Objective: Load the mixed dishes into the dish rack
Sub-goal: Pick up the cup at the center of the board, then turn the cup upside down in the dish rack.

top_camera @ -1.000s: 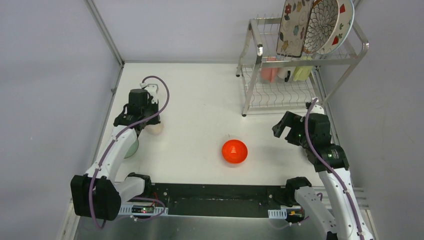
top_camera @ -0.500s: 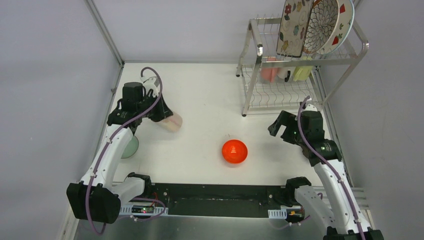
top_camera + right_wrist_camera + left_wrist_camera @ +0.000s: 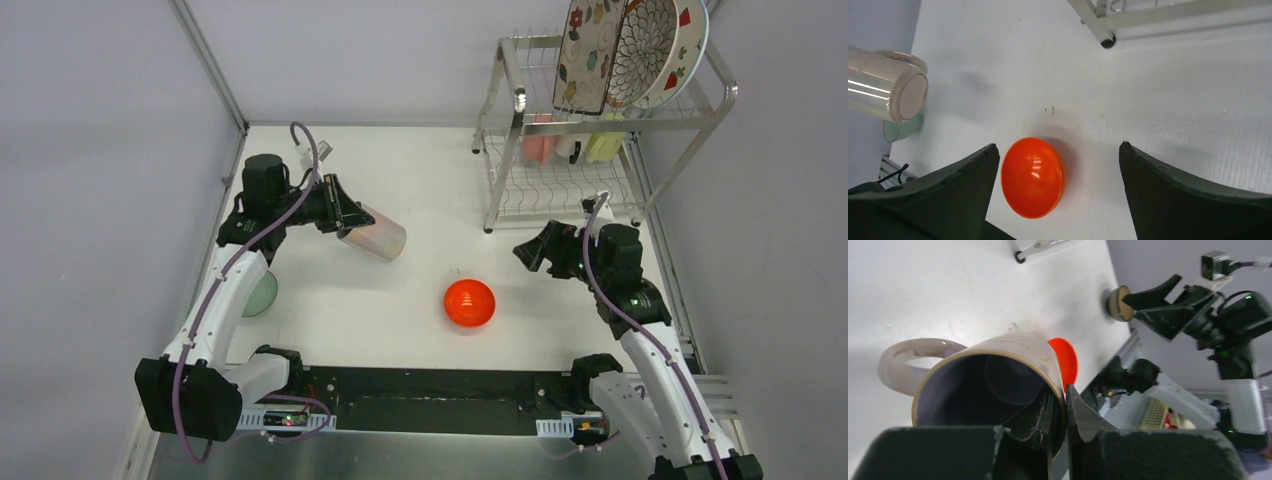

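My left gripper (image 3: 341,216) (image 3: 1066,405) is shut on the rim of a pearly white cup (image 3: 376,238) (image 3: 998,365). It holds the cup on its side above the table, with one finger inside the mouth. A red-orange bowl (image 3: 469,303) (image 3: 1032,177) stands upright on the table near the front. My right gripper (image 3: 528,252) (image 3: 1058,146) hangs open just right of the bowl, touching nothing. The dish rack (image 3: 690,118) stands at the back right, with two patterned plates (image 3: 640,45) on its upper shelf and pink (image 3: 538,142) and yellow (image 3: 603,146) cups below.
A pale green bowl (image 3: 262,296) (image 3: 900,130) sits at the left, partly under the left arm. A brown round dish (image 3: 1117,304) rests on the table behind the right gripper. Walls close in the left and right sides.
My left gripper has carried the cup up and to the right from the far left. My right gripper has moved left toward the red-orange bowl, its jaws slightly narrower.
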Motion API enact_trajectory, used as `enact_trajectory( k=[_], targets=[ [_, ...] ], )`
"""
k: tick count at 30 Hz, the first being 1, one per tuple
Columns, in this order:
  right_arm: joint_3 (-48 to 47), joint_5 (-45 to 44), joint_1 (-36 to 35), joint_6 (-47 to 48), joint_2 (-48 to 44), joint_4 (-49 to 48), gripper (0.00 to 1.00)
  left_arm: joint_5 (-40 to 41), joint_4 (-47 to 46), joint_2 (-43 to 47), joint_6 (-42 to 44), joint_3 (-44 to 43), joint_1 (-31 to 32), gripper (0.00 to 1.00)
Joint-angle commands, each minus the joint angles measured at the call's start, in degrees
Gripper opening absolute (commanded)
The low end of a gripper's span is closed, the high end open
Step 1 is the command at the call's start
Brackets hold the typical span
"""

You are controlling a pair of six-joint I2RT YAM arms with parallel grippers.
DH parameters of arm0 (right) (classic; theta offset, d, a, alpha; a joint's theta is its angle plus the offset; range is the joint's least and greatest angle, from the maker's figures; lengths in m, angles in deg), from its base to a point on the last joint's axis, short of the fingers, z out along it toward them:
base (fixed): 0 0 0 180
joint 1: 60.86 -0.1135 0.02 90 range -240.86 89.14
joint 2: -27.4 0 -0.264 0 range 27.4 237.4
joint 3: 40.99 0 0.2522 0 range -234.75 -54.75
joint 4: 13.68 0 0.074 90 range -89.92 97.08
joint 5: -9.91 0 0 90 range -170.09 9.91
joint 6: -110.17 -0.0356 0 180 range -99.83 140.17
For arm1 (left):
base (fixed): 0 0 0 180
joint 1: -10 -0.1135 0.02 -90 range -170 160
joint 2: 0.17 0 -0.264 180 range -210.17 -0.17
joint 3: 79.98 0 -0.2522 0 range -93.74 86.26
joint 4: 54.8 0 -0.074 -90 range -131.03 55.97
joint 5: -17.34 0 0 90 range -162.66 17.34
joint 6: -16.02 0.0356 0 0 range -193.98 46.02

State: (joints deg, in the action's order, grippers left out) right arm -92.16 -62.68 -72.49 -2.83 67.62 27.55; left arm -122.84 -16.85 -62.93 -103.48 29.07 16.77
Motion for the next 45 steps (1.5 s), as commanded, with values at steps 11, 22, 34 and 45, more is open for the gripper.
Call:
enact_trajectory(
  k=[11, 22, 34, 45],
  targets=[
    [9.20, 15.53, -10.41, 6.36, 3.73, -50.27, 0.83, -3.79, -45.99, 1.96, -58.79, 8.53, 0.09, 0.00],
    [7.96, 19.37, -14.89, 11.61, 18.37, -71.04, 0.83, -3.53, -63.04, -1.53, -79.29, 10.93, 0.71, 0.00],
    [0.31, 21.86, -19.47, 12.90, 36.47, -91.72, 0.66, -1.01, -73.01, -6.98, -87.44, 6.08, 4.42, 0.00],
    [-5.42, 25.22, -22.70, 11.83, 48.19, -106.98, 0.54, -0.77, -77.21, -9.46, -90.00, 5.70, 7.47, 0.00]
  ],
)
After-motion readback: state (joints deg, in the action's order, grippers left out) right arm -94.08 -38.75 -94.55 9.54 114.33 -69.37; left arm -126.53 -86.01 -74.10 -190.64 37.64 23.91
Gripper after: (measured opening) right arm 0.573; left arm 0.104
